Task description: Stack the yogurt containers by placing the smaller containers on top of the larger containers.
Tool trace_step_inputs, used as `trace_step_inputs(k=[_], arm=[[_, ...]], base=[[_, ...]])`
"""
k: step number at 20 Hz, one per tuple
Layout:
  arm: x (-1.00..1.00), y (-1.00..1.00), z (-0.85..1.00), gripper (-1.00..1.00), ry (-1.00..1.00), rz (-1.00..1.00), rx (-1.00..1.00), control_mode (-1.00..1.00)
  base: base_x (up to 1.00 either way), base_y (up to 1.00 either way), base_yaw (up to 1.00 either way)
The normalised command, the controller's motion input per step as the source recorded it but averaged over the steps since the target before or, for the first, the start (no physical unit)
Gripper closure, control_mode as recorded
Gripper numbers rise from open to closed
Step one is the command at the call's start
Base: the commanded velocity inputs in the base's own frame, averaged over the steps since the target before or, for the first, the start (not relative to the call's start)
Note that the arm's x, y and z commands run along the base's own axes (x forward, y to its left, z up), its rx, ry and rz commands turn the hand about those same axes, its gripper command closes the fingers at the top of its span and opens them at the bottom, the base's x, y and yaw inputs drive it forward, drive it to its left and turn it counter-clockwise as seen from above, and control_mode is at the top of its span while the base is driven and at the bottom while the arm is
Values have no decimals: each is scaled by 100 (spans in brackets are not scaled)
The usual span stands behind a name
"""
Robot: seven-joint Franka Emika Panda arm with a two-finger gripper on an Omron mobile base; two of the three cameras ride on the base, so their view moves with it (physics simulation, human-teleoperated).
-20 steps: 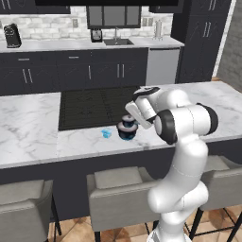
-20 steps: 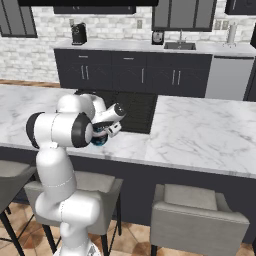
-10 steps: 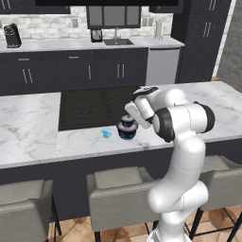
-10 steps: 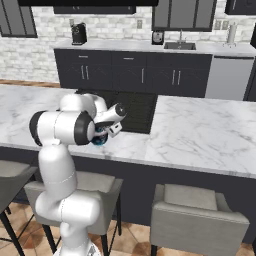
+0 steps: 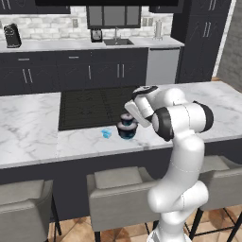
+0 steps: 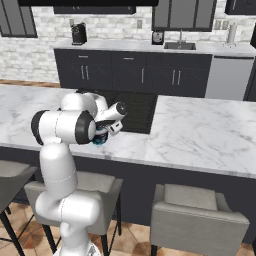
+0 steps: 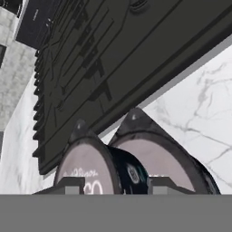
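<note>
Nothing much has moved in the last second: arm and cups are where they were, the jaws just closed the last bit. The gripper [image 7: 113, 183] is now clamped narrow on the small cup [image 7: 86, 170], whose pale top sits between the fingers [image 7: 70, 185], off-centre toward the left one in the hand view.

The big cup [image 7: 158, 156] is right under it and toward the other finger. The two overlap in that view, so I can't tell whether they touch, but the small cup is off the counter, up at or above the level of the big one's top. The blue cup [image 5: 107, 134] is well clear on the far side of the cups from the hand, and the cooktop [image 7: 113, 68] lies beyond the fingertips.

Risks from here, as I see them:
- The grip is off-centre and the hand is steeply tilted, so the round cup could pivot or squirt out on release.
- The right finger is close to the big cup. A sideways move would shove or tip the big cup.
- If the small cup sits tilted or off-axis on the big cup's top, it slides off on release.
- Fingers opening close to the big cup's rim could nudge the cups.
- The blue cup is tiny and light, and any arm sweep could knock it across the counter.
</note>
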Motion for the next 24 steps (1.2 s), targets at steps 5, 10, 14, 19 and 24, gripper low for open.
trace_step_inputs(k=[5,10,14,19,24], arm=[[0,5,0,-100,0,0,0,-100],[-10,0,0,-100,0,0,0,-100],[-23,0,0,-100,0,0,0,-100],[-53,-1,2,-100,-1,0,0,-100],[-56,0,21,-100,-4,-3,0,-100]], base=[[0,0,0],[0,0,0],[0,0,0],[0,0,0],[0,0,0]])
